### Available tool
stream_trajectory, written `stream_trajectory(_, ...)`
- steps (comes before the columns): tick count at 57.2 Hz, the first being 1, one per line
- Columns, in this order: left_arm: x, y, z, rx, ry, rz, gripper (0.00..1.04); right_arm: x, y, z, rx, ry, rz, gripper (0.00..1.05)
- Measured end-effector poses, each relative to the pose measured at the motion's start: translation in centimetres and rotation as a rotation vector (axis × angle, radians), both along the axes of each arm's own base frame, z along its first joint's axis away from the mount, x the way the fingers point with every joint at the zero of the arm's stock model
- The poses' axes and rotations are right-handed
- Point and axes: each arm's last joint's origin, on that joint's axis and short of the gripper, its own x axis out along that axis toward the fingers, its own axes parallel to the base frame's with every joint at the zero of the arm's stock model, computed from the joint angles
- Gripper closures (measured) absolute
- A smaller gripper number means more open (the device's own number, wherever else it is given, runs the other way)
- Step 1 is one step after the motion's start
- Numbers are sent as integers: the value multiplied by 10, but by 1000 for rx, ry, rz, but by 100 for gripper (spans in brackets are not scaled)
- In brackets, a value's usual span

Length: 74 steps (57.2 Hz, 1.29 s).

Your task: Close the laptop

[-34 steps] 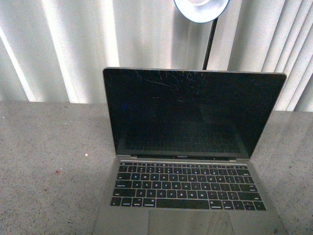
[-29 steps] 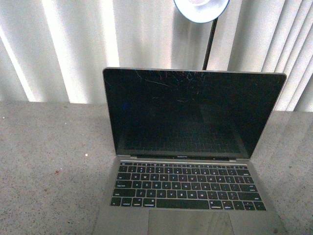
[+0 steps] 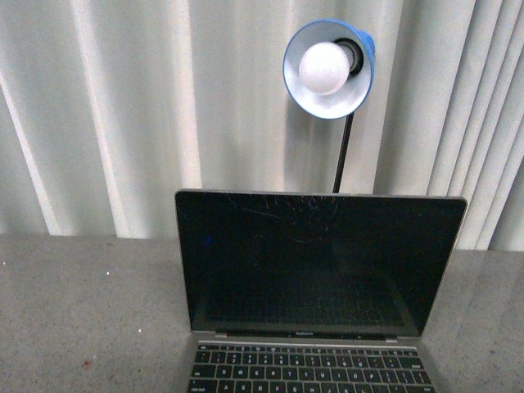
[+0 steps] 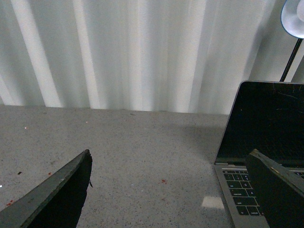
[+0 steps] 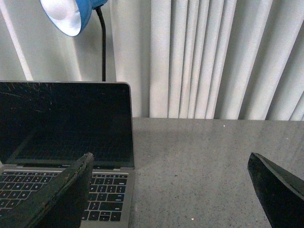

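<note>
The laptop [image 3: 319,270] stands open on the grey table, its black scratched screen upright and facing me, black keys showing along the lower edge of the front view. Neither gripper shows in the front view. In the left wrist view the laptop [image 4: 266,128] lies off to one side, and my left gripper [image 4: 171,164] is open over bare table beside it, one finger overlapping the keyboard corner. In the right wrist view the laptop [image 5: 66,126] sits on the other side, and my right gripper [image 5: 171,164] is open above the table beside its edge. Nothing is between either pair of fingers.
A blue desk lamp [image 3: 329,70] with a white bulb rises on a black stalk behind the laptop's lid. White pleated curtains [image 3: 123,106] close off the back. The speckled grey table [image 3: 90,311] extends on both sides of the laptop.
The front view has tilted upward: the laptop sits lower in the picture, the trackpad and the lowest rows of keys have dropped out of view, and the whole lamp head now shows.
</note>
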Motion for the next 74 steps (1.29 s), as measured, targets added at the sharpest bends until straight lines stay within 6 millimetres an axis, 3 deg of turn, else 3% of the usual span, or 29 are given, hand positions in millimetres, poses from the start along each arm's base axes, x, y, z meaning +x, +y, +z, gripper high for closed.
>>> stream_trajectory(44, 1, 0, -2, -25, 34, 34, 7, 0, 0, 0, 0, 0, 0, 7)
stream_trajectory(49, 3, 1, -7, -100, 223, 249, 7, 1, 0, 0, 47, 193, 32, 7)
stream_trajectory(52, 7, 2, -7, -130, 255, 264, 7, 6, -3, 3, 67, 279, 52, 7)
stream_trajectory(58, 20, 6, 13, -167, 194, 234, 7, 20, -8, 21, 46, 259, 105, 7)
stream_trajectory(63, 41, 4, 47, -166, 100, 139, 7, 34, -9, 41, -21, 212, 197, 7)
stream_trajectory(67, 70, -11, 77, -99, 27, 12, 7, 58, -12, 58, -152, 175, 249, 7)
stream_trajectory(74, 107, -36, 93, -23, 18, -107, 7, 95, -17, 66, -262, 189, 302, 7)
